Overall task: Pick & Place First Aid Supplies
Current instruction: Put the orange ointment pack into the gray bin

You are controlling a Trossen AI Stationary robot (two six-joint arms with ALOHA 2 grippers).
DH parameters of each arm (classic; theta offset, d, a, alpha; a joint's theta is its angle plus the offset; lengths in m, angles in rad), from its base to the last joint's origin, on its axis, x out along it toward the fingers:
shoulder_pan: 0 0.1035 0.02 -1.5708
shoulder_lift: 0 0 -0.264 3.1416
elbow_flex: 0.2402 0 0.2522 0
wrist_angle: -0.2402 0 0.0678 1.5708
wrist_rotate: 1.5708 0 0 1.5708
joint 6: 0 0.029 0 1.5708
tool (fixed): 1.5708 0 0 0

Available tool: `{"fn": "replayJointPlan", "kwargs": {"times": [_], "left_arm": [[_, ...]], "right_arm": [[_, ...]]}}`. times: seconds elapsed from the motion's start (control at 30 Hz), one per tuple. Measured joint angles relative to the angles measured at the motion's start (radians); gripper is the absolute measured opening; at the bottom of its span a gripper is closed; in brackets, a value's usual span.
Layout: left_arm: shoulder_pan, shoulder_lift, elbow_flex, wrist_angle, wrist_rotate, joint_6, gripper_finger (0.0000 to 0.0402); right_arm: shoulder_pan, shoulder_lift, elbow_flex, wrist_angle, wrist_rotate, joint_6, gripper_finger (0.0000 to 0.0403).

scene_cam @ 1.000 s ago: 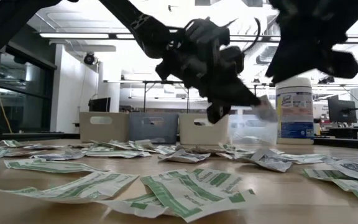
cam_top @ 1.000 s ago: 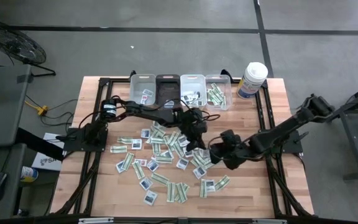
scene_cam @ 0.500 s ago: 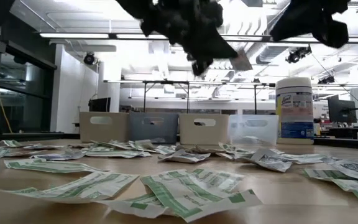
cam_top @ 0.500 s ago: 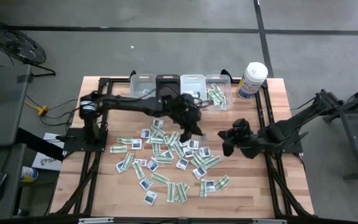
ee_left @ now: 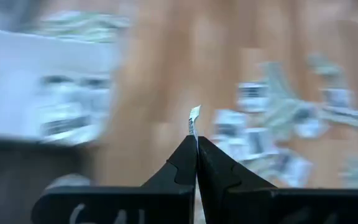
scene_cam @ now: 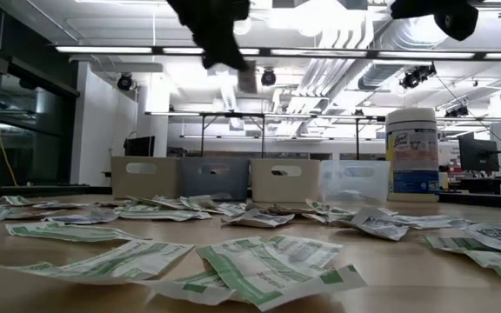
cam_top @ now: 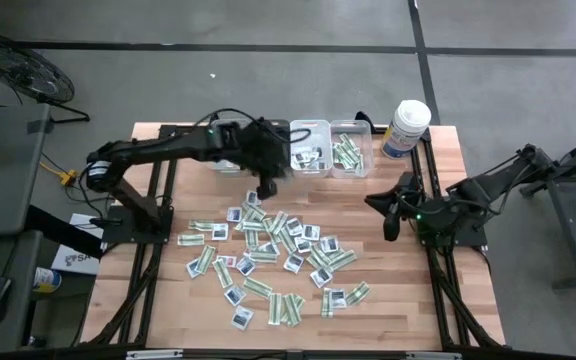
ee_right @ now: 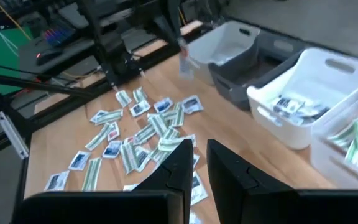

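Packet (ee_left: pixel 194 114) pinched in shut left claw (ee_left: pixel 196 144) near bins (cam_top: pixel 310 146); right claw (ee_right: pixel 200 155) slightly open, empty.

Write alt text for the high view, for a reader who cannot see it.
Seen from above, the left gripper is shut on a small packet, above the table just in front of a row of four bins. Dozens of flat packets lie scattered across the wooden table. The right gripper hangs over bare wood at the right, and a white canister stands beside the bins.
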Motion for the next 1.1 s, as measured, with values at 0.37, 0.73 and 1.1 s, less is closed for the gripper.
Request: {"fn": "replayJointPlan", "kwargs": {"times": [0.37,0.73,1.1], "left_arm": [[0.209,-0.059,-0.044,-0.259,-0.351,0.134,0.0],[0.593,-0.055,-0.264,-0.022,0.078,0.284,0.0],[0.775,0.045,-0.3,-0.031,0.316,0.452,0.0]], "right_arm": [[0.0,-0.009,0.0,0.022,0.148,-0.008,0.0037],[-0.018,0.015,0.0,0.083,0.222,-0.057,0.0025],[-0.072,0.021,0.0,0.092,0.217,-0.063,0.0024]]}}
